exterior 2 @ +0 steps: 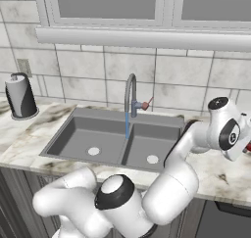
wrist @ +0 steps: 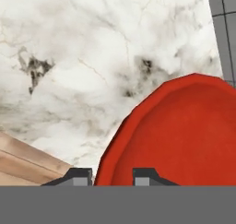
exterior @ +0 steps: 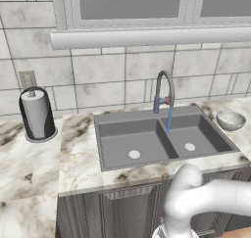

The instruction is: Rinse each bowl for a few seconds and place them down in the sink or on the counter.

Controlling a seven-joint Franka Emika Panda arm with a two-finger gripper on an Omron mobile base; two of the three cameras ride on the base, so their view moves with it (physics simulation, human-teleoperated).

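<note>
Already the water runs from the faucet [exterior: 165, 92] into the sink [exterior: 122, 118], ready for rinsing, and the grey bowl [exterior: 230, 119] waits beside it. From the right, the arm reaches over the counter [exterior 2: 223, 176]. Up close, the gripper [wrist: 112, 176] pinches the red bowl [wrist: 184, 135] by its rim to lift it.

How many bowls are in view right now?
2. The grey bowl sits on the counter right of the sink. The red bowl is at the gripper, its rim between the fingertips, above the counter. Others may be hidden behind the arm.
</note>
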